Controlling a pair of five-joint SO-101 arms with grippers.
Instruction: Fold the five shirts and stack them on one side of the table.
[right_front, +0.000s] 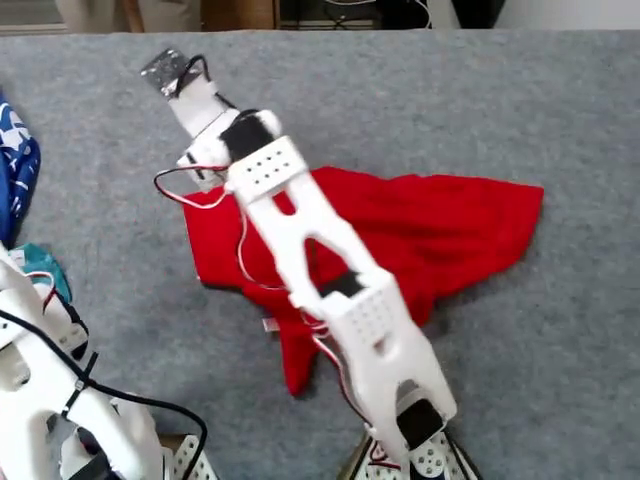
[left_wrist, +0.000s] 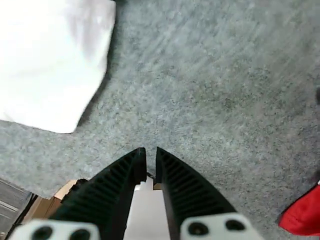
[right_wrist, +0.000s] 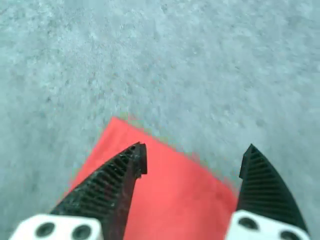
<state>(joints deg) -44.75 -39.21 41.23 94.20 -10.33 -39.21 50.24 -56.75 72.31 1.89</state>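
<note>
A red shirt (right_front: 400, 235) lies crumpled and spread across the middle of the grey table. My right gripper (right_front: 197, 172) hovers over the shirt's left corner at the end of the long white arm. In the right wrist view that gripper (right_wrist: 195, 152) is open, its black fingers straddling the red corner (right_wrist: 165, 200) without holding it. My left gripper (left_wrist: 150, 150) is shut on nothing above bare table, with a white cloth (left_wrist: 50, 60) ahead of it and a red edge (left_wrist: 302, 215) off to one side. The left arm (right_front: 40, 390) is folded back at the near left.
A blue patterned shirt (right_front: 15, 165) hangs over the table's left edge, with a teal cloth (right_front: 42, 268) just below it. Red and white wires trail along the right arm over the shirt. Open grey table (right_front: 420, 100) stretches behind and to the right of the red shirt.
</note>
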